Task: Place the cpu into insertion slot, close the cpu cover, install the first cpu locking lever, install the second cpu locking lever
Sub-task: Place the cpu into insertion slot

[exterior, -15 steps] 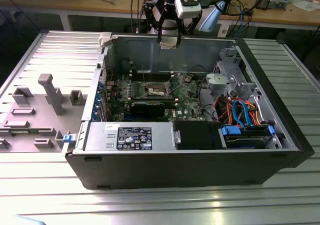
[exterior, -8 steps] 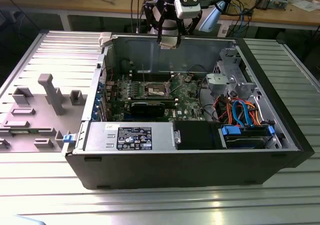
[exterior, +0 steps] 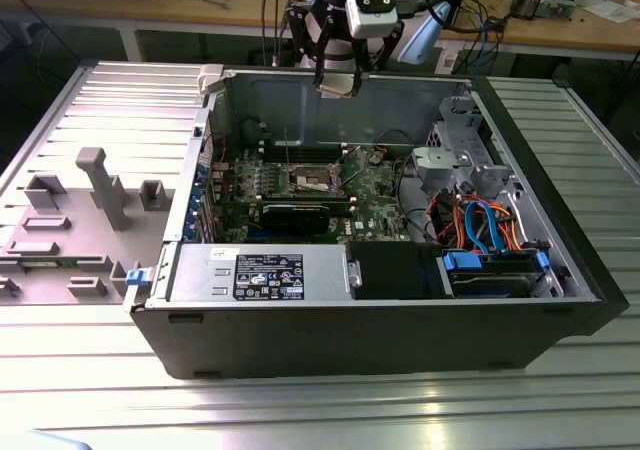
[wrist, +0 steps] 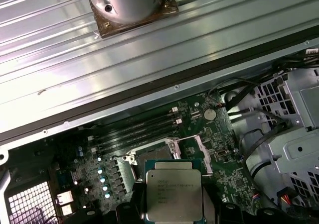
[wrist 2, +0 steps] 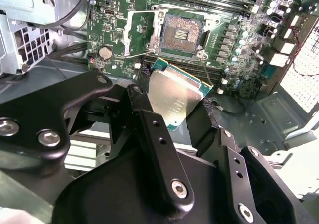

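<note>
None of four steps is done: the gripper (exterior: 337, 82), clenched on the cpu (wrist 2: 177, 97), hangs at twelve o'clock of the empty insertion slot (exterior: 312, 178) in the exterior view; the cpu cover (wrist 2: 128, 35) is open.

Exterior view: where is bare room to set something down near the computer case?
Bare: ribbed table in front of the computer case and at the exterior view's right. Crowded: raised blocks on the grey panel; inside, motherboard and cables, with the pincer holding the cpu above.
</note>
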